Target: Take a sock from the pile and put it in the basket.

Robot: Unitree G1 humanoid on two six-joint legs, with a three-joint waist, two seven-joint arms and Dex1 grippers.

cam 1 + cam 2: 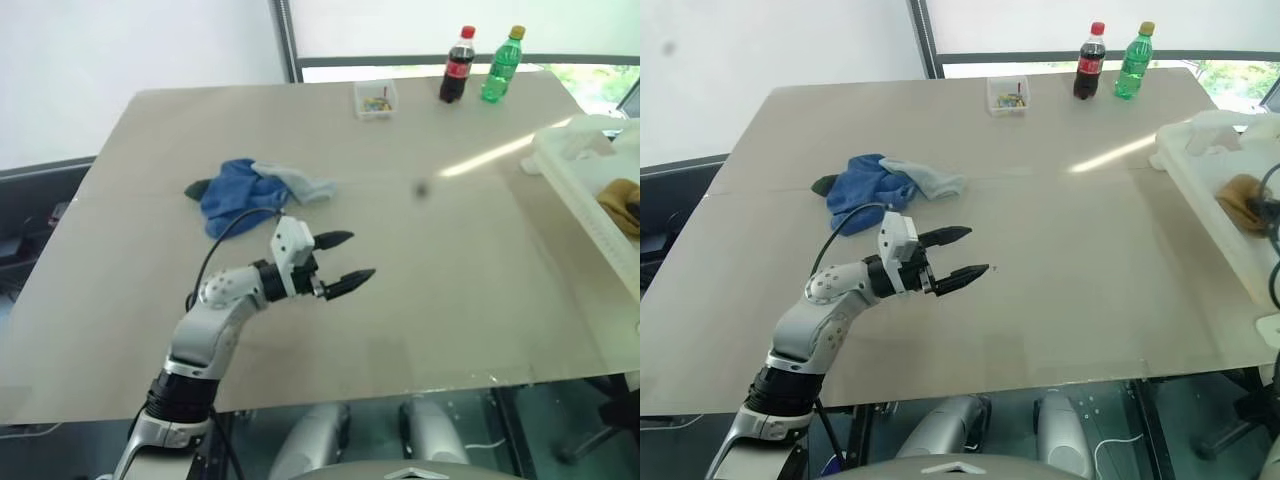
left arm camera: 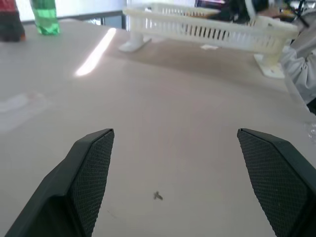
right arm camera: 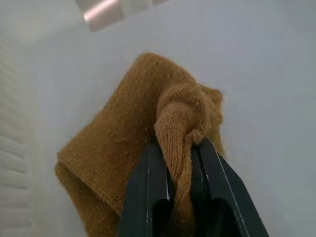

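Observation:
The pile point(image 1: 255, 190) of mainly blue socks, with a light grey one on its right side, lies left of the table's middle. Just in front of it my left gripper point(image 1: 345, 262) hovers open over bare table, pointing right, its black fingers point(image 2: 91, 168) spread wide with nothing between them. At the table's right edge sits the white basket point(image 1: 575, 185), also seen as a slatted bin point(image 2: 207, 29). In the right wrist view, my right gripper point(image 3: 177, 145) is shut on a mustard-yellow sock point(image 3: 123, 128) over the basket's pale floor point(image 3: 271, 74). That sock point(image 1: 1243, 198) shows inside the basket.
At the table's far edge stand a cola bottle point(image 1: 457, 66), a green bottle point(image 1: 502, 65) and a small clear box point(image 1: 375, 98) of coloured bits. The beige table point(image 1: 450, 300) stretches bare between the pile and the basket.

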